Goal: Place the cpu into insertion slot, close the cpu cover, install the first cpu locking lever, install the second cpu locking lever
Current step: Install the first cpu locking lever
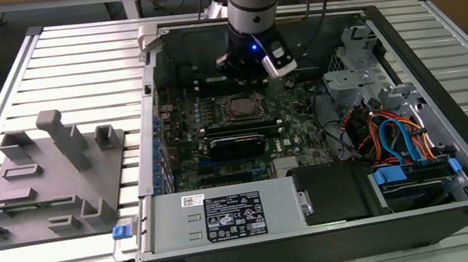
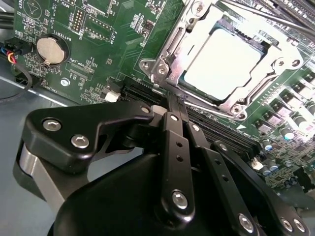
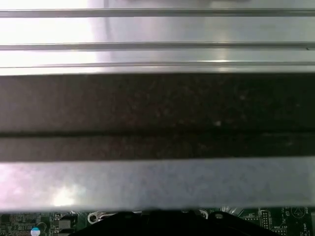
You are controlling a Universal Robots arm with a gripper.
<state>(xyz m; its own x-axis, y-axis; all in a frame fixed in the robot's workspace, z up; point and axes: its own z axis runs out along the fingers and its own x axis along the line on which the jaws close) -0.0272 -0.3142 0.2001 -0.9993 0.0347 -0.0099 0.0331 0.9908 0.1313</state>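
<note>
Gripper (image 2: 172,102) state: black fingers drawn together, nothing visible between them, tips just beside the thin silver square-frame cpu cover (image 2: 170,51). Reading across from the exterior view's left, I see a grey moulded fixture plate (image 1: 48,178), then the small silver-rimmed square insertion slot (image 1: 240,108) in the green circuit board (image 1: 178,128), just in front of the gripper. The flat silvery-grey square cpu (image 2: 221,66) lies seated there, framed by the cover. I judge the chip light, rigid and fragile, so handle it by its edges. The second wrist view shows this seating. The first wrist view shows me the dark case wall (image 3: 157,113).
</note>
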